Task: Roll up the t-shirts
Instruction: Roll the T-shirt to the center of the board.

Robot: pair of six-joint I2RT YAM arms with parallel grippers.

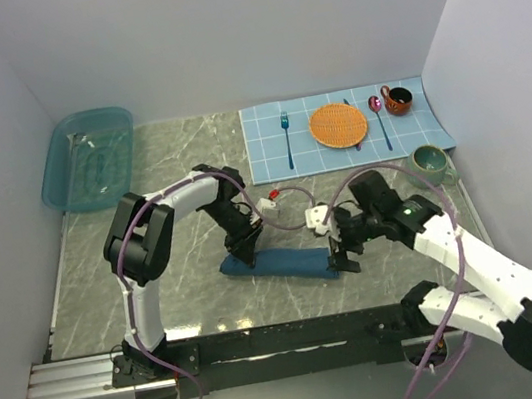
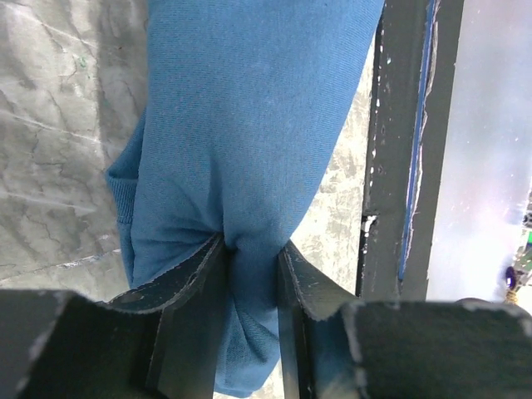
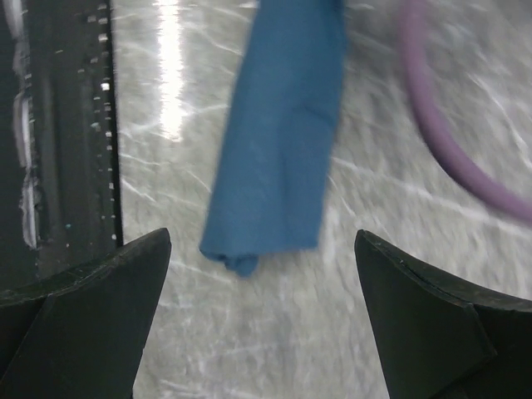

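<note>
A dark teal-blue t-shirt lies as a long narrow roll on the grey marble table, running left to right. My left gripper is shut on its left end; in the left wrist view the cloth is pinched between the two black fingers. My right gripper is open and empty just off the roll's right end. In the right wrist view the roll's end lies ahead of the wide-apart fingertips, not touching them.
A see-through teal tub stands at the back left. A light blue gridded placemat at the back right holds a fork, an orange plate, a spoon and a brown mug. A green cup stands near its corner. The black rail runs along the near edge.
</note>
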